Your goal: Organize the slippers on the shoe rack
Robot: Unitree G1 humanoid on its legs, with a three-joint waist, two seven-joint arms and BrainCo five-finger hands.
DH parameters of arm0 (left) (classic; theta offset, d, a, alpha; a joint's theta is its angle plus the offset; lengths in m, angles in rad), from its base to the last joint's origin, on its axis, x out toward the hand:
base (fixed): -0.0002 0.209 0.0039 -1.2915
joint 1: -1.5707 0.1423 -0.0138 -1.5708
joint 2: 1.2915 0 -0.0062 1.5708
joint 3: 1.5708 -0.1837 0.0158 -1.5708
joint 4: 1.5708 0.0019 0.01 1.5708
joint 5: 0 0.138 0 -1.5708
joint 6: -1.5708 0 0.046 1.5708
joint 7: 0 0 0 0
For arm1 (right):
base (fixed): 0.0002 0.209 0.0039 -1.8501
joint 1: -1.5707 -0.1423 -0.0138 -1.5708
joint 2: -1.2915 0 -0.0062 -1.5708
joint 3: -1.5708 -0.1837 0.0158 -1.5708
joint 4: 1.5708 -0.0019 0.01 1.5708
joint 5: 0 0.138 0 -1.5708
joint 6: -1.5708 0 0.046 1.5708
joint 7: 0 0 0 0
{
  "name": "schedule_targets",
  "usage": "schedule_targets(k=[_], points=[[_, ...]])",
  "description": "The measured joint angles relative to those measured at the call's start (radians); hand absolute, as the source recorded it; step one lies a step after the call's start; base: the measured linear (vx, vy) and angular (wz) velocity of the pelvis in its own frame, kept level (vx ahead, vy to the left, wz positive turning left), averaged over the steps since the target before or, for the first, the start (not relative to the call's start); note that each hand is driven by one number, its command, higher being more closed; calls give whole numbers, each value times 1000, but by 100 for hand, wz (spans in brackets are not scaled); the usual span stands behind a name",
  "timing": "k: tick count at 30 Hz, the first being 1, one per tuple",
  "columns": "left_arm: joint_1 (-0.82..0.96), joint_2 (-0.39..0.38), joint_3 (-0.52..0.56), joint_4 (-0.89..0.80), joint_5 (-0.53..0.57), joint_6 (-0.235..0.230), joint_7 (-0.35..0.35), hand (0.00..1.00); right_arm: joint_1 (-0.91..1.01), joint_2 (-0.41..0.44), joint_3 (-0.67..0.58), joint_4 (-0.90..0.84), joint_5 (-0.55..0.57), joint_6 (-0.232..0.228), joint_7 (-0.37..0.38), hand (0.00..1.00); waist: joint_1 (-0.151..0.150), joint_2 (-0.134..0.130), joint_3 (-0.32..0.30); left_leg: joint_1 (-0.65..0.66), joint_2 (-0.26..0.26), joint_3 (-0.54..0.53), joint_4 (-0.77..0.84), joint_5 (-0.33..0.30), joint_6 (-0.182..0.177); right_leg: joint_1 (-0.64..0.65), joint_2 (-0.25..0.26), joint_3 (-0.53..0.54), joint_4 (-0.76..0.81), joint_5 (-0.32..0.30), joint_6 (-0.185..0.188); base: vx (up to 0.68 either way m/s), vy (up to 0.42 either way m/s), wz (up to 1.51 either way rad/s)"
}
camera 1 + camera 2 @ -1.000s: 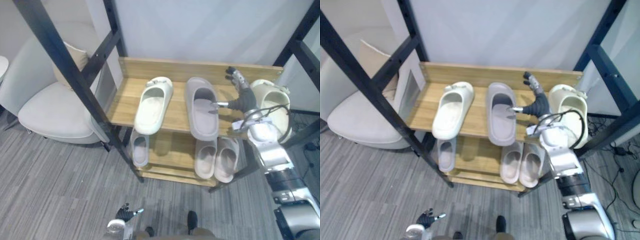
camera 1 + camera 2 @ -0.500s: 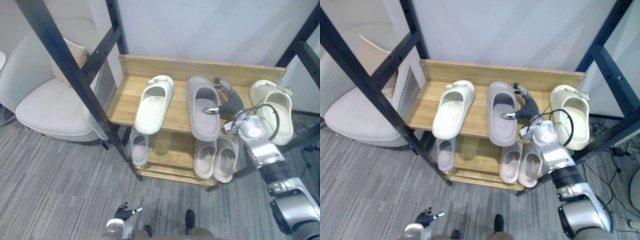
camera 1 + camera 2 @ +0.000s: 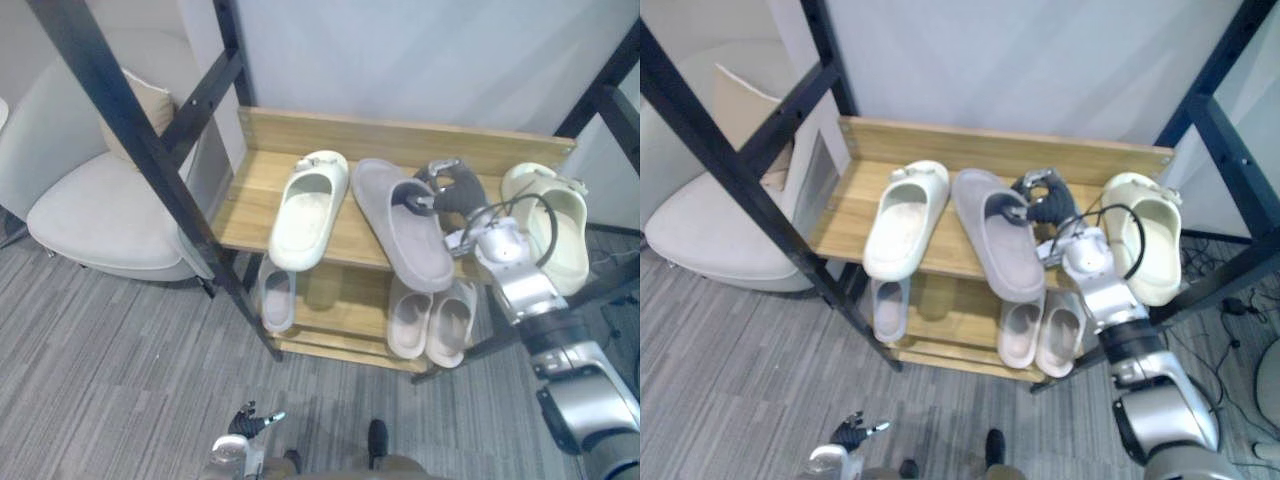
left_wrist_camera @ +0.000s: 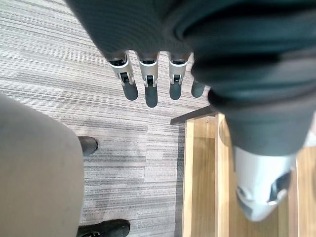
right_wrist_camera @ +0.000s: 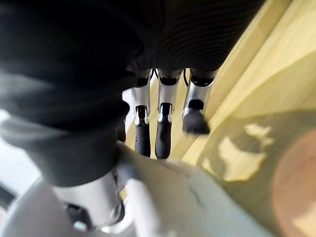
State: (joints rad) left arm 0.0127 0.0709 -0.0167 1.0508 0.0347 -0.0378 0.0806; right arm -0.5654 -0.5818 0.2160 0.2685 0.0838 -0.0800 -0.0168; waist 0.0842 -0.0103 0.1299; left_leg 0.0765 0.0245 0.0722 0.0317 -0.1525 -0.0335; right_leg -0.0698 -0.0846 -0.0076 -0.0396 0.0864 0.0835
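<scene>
The wooden shoe rack (image 3: 400, 130) carries three slippers on its top shelf. A cream slipper (image 3: 310, 205) lies at the left. A grey slipper (image 3: 405, 240) lies slanted in the middle, its near end hanging over the shelf's front edge. My right hand (image 3: 452, 188) is at the grey slipper's strap, fingers curled over it and thumb tucked inside the opening. In the right wrist view the fingers (image 5: 163, 128) bend down against the pale slipper (image 5: 187, 197). My left hand (image 3: 245, 420) hangs low above the floor, its fingers (image 4: 148, 84) straight.
Another cream slipper (image 3: 555, 225) sits at the shelf's right end, partly overhanging. The lower shelf holds a grey slipper (image 3: 278, 295) and a beige pair (image 3: 430, 318). A black frame post (image 3: 130, 130) crosses in front of a white armchair (image 3: 100, 210) at the left.
My right hand moved left from the shelf's right side and curled onto the grey slipper's strap. The slipper has turned from straight to slanted, far end to the left.
</scene>
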Motion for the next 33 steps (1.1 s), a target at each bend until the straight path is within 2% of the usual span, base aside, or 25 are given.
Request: schedule_targets(k=[4,7,9,13,15,18,21,26,29,31,32,33], points=[[0,0,1,0,1,0,-1,0,86,43,-62,-81,0,0,-2,100,-3,-1,0,2,0,2,0,0,0,0,0,5,0,0,0,-5,-2,-2],[0,-1,13,3,4,1,-1,0,155,82,-110,-230,-5,-1,-5,100,-5,-1,0,13,0,4,0,0,0,0,1,15,0,0,0,12,-6,-8],[0,-3,31,5,6,1,-3,0,200,138,-143,-376,-4,-27,-6,100,-17,0,0,13,-2,5,5,0,0,0,0,18,1,1,0,4,-3,-4],[-1,-4,30,13,23,1,-3,0,248,187,-142,-496,-4,-54,-1,100,-23,0,0,16,-3,5,6,0,0,2,-2,19,3,1,0,0,0,0],[-2,-4,30,17,24,1,-2,0,282,199,-125,-540,-3,-77,5,100,-23,1,-1,20,-3,6,7,0,0,5,-2,20,4,1,0,-16,-4,-1],[-2,-5,29,21,26,0,0,0,310,199,-115,-543,-2,-81,23,100,-24,3,-3,33,-3,7,7,0,1,17,-1,22,6,1,0,-42,-10,-1],[-2,-6,26,25,52,0,0,0,400,196,-30,-613,4,-92,67,100,-26,14,-11,33,-3,8,7,0,1,16,-2,23,6,2,-1,-27,-7,0],[-24,-8,-5,55,72,-2,0,0,475,180,87,-615,5,-99,126,100,-25,31,-8,26,-3,18,10,0,1,-7,-2,27,47,-7,-3,-50,-12,-5],[-56,-6,-21,68,81,-1,2,0,477,156,156,-602,4,-99,136,100,-25,34,38,-16,-23,30,46,0,1,-117,-17,47,219,-75,-2,-103,-20,-6],[-93,-2,-21,74,81,1,5,0,474,127,188,-581,3,-101,138,100,-28,21,87,-84,-45,27,117,-12,4,-207,-44,50,346,-127,-3,-188,-46,26],[-116,4,-19,76,78,1,6,0,467,120,196,-553,3,-100,139,100,-27,11,112,-149,-51,22,187,-34,1,-261,-55,49,407,-148,-6,-256,-91,46],[-164,7,-18,75,71,0,15,0,436,91,210,-511,0,-91,138,100,-26,14,165,-265,-45,2,332,-85,-7,-339,-58,39,493,-178,-14,-226,-93,39]])
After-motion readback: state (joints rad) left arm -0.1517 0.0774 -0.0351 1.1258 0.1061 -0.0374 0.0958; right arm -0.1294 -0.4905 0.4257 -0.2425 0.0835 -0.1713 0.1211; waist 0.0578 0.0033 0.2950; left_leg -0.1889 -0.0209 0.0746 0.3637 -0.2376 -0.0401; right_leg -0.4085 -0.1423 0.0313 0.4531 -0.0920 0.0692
